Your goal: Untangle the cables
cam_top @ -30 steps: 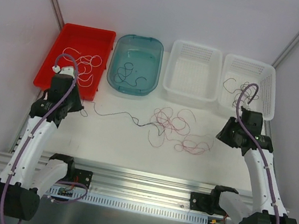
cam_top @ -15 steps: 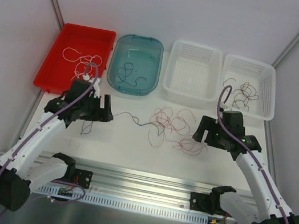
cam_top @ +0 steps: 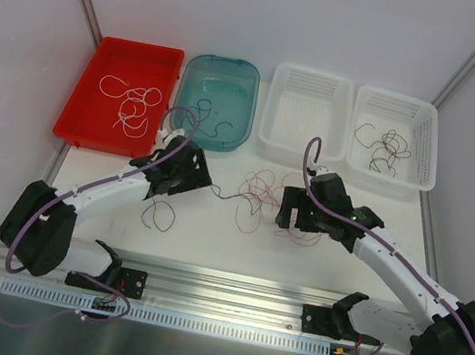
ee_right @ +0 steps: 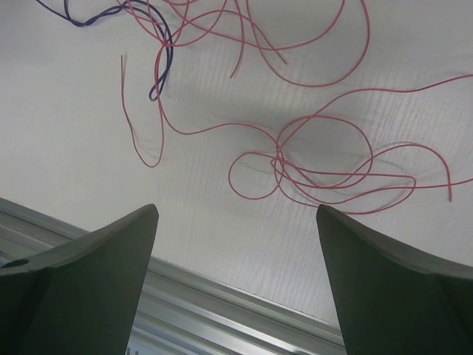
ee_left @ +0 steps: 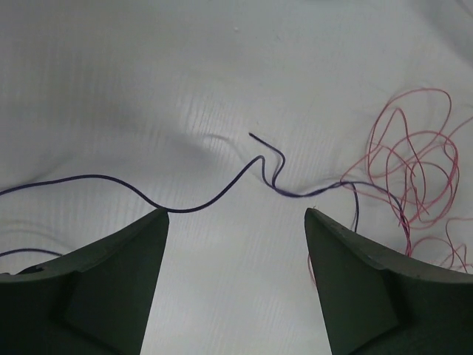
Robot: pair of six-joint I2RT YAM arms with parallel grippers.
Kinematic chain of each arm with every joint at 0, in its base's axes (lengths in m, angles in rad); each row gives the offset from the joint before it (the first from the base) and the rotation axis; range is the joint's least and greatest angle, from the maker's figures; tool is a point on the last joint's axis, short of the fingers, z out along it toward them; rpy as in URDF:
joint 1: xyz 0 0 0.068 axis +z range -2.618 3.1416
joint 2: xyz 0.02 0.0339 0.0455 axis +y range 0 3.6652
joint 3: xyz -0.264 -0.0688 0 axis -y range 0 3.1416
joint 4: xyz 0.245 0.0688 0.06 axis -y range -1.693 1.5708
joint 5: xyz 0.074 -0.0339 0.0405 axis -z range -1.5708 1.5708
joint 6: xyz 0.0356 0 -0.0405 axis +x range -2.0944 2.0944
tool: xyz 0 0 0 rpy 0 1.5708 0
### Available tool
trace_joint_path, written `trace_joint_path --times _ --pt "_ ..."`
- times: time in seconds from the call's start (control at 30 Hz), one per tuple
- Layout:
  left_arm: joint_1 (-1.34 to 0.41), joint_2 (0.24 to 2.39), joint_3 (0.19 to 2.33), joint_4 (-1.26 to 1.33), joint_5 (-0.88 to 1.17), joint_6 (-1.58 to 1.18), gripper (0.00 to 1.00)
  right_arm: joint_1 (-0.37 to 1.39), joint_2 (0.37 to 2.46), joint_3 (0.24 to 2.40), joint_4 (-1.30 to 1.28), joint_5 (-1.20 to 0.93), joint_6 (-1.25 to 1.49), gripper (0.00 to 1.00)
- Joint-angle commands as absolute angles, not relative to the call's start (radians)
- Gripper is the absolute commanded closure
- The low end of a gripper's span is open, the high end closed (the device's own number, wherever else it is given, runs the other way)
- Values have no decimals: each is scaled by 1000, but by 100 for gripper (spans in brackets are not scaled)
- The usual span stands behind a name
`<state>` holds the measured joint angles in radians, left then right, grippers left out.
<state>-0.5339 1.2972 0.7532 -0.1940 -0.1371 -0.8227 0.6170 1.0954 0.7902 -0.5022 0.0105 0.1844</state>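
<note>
This is a robotics lab cell. My left arm [cam_top: 96,194] and right arm [cam_top: 397,265] are bolted to a metal rail [cam_top: 227,286] at 6 o'clock. Plain white walls [cam_top: 276,10] box in the worktop [cam_top: 208,241]. A red tray [cam_top: 116,60], teal tub [cam_top: 236,81] and two white baskets [cam_top: 308,116] [cam_top: 425,119] line 12 o'clock.

Four bins wall off the far side of the table [cam_top: 207,244]: a red tray [cam_top: 116,60], a teal tub [cam_top: 230,75], a white basket [cam_top: 310,107] and a second white basket [cam_top: 428,148]. Between the left gripper [ee_left: 236,212] and the right gripper [ee_right: 237,208] only the cables [cam_top: 263,191] lie flat. Nearer, bare table runs to the metal rail [cam_top: 229,279]. The slanting arms block both sides.
</note>
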Motion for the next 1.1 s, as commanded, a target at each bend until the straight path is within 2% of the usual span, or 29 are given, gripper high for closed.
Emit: trace_joint_path --times 0.0,0.3,0.6,0.73,1.07 --pt "-555 1397 802 -77 -267 -948 25 658 1117 788 -436 61 232 7" --pt "-586 1598 879 -60 -314 -1040 31 739 1199 810 -382 86 242 7" --pt "-623 1690 899 -51 -316 -1085 33 781 1281 824 -339 114 255 7" --pt "-621 1686 867 -52 -334 -1089 36 788 1301 821 -337 129 259 6" --pt "-585 1540 715 -57 -433 -1034 35 788 1348 815 -359 278 276 7"
